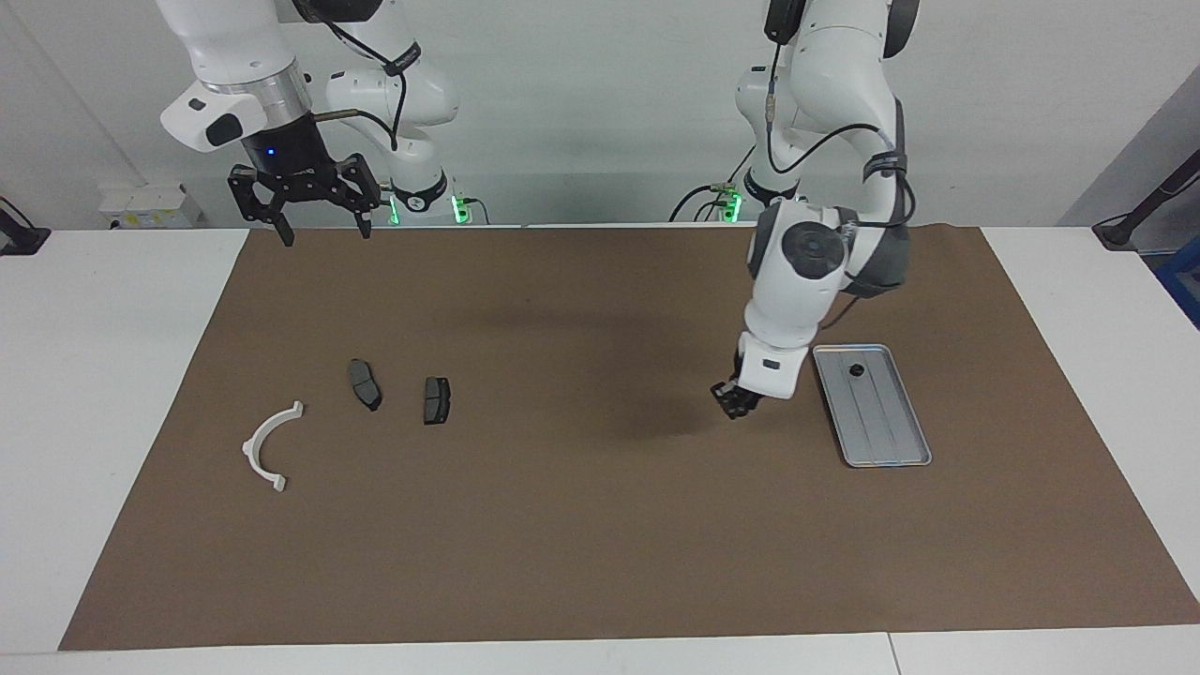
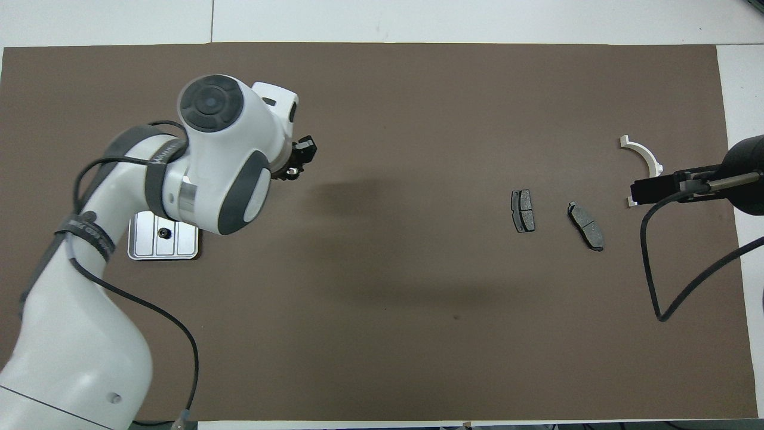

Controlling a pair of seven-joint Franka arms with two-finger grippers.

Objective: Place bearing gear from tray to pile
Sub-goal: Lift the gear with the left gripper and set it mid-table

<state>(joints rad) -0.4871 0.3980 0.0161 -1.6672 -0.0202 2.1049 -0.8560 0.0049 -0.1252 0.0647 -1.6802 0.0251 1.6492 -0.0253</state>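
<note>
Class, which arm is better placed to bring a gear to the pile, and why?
Left. Left pincer grips a gear over the mat beside the tray; right pincer waits open, raised, empty.

Our left arm bends down from its base with its wrist tilted, and our left gripper [image 1: 734,401] hangs low above the mat, fingers drawn close together. Our right arm waits raised at its own end, right gripper [image 1: 319,228] spread wide, fingertips pointing down.
</note>
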